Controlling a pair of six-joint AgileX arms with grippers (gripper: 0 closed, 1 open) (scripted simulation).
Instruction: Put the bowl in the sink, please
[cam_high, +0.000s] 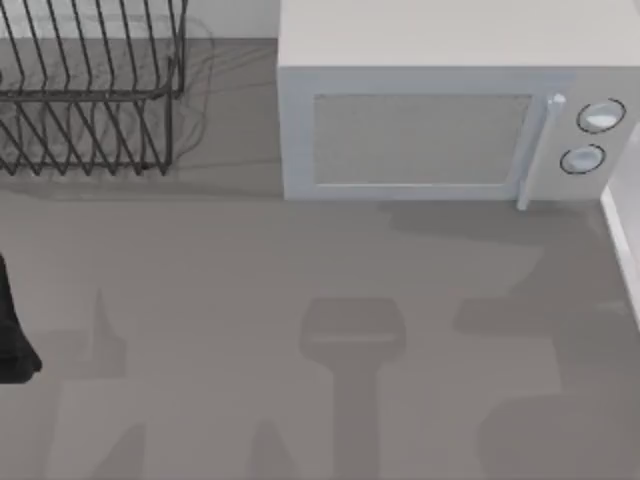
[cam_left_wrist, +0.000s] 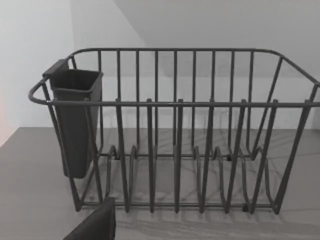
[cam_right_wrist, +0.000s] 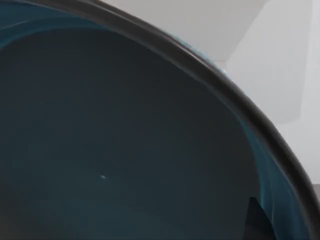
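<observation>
The bowl (cam_right_wrist: 125, 150) sits very close in the right wrist view, its glossy teal-blue inside ringed by a dark rim, with pale wall behind it. A dark fingertip (cam_right_wrist: 257, 220) of my right gripper lies against the inside of that rim, and the gripper is shut on the bowl. The sink is out of view. My left arm (cam_high: 15, 340) is parked at the left edge of the top view, and a dark part of its gripper (cam_left_wrist: 92, 225) faces the dish rack.
A dark wire dish rack (cam_high: 90, 90) (cam_left_wrist: 175, 150) with a cutlery cup (cam_left_wrist: 75, 120) stands at the back left. A white microwave (cam_high: 440, 110) with its door shut stands at the back right. A white ledge (cam_high: 622, 235) runs along the right edge.
</observation>
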